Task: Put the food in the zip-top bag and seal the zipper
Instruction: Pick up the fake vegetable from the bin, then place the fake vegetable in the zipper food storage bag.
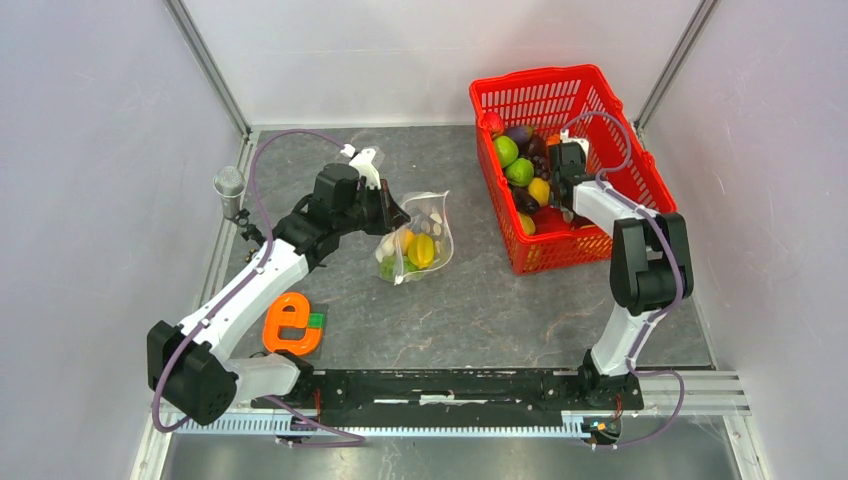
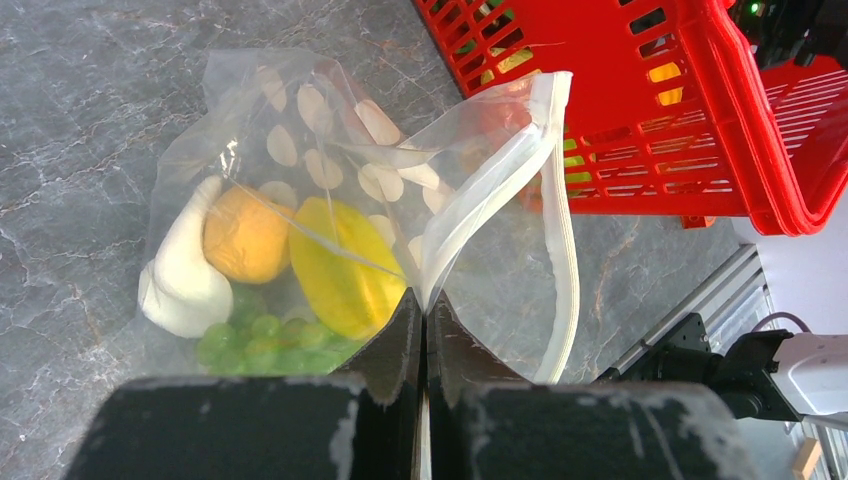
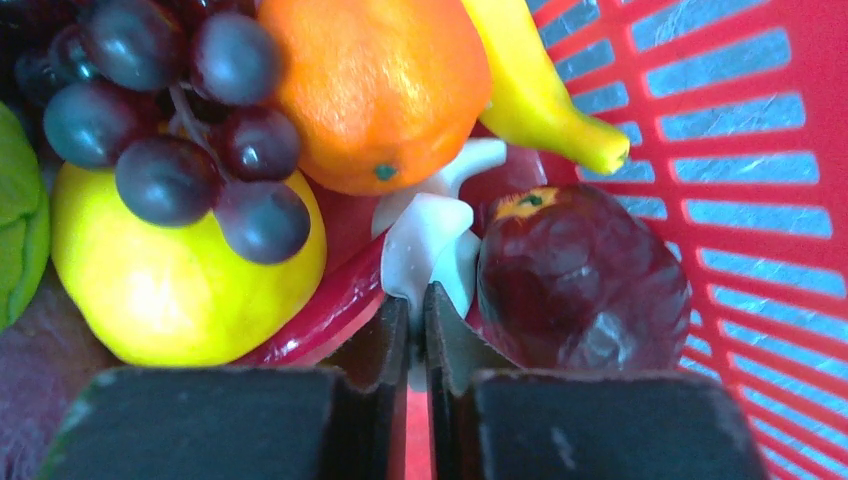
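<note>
Pinching one lip of the zip-top bag [image 2: 300, 190] near the middle of the bench [image 1: 480, 310], the left fingers [image 2: 422, 315] hold its zipper [image 2: 560, 200] agape for loading; in the basket [image 1: 600, 85] at the far right corner, the right fingers [image 3: 417, 305] clamp a white stalk [image 3: 430, 240] among the food [image 3: 380, 80].

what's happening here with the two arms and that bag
The left gripper is pinched shut on the mouth edge of the zip-top bag. The zipper is unsealed and the mouth gapes open. An orange fruit, a yellow fruit and green grapes sit inside. The right gripper is down in the red basket among the food, its fingers closed on a white piece beside a dark red fruit.
</note>
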Controlling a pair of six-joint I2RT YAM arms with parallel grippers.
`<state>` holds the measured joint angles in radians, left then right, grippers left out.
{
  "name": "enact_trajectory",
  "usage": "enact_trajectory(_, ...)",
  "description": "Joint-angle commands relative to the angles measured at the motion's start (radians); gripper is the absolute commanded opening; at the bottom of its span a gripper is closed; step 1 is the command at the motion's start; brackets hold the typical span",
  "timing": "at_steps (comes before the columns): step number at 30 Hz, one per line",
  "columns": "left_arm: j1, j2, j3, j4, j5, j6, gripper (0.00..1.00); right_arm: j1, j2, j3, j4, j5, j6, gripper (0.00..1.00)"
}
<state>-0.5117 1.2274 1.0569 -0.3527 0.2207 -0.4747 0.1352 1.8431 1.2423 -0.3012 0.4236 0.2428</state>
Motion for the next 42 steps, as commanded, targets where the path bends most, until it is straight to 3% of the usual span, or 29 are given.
enact_trajectory(1,0.006,-0.026,0.003,0.055,0.025,-0.018,0.03,-0.005,-0.100,-0.068,0.036,-0.012,0.012,0.06)
enact_trajectory(9,0.005,-0.007,0.013,0.051,0.026,-0.017,0.03,-0.006,-0.339,-0.199,0.118,-0.142,0.035,0.04)
enact_trajectory(16,0.005,0.004,0.013,0.053,0.028,-0.016,0.02,-0.005,-0.522,-0.356,0.195,-0.160,0.124,0.01)
enact_trajectory(20,0.006,0.007,0.009,0.058,0.028,-0.018,0.02,-0.005,-0.592,-0.409,0.253,-0.231,0.141,0.01)
enact_trajectory(31,0.005,0.013,0.008,0.059,0.025,-0.017,0.03,-0.005,-0.759,-0.480,0.365,-0.247,0.160,0.01)
enact_trajectory(35,0.006,0.019,0.008,0.060,0.022,-0.018,0.02,-0.006,-0.801,-0.483,0.403,-0.328,0.161,0.01)
enact_trajectory(42,0.006,0.037,0.024,0.057,0.023,-0.017,0.02,-0.006,-0.854,-0.494,0.553,-0.621,0.207,0.02)
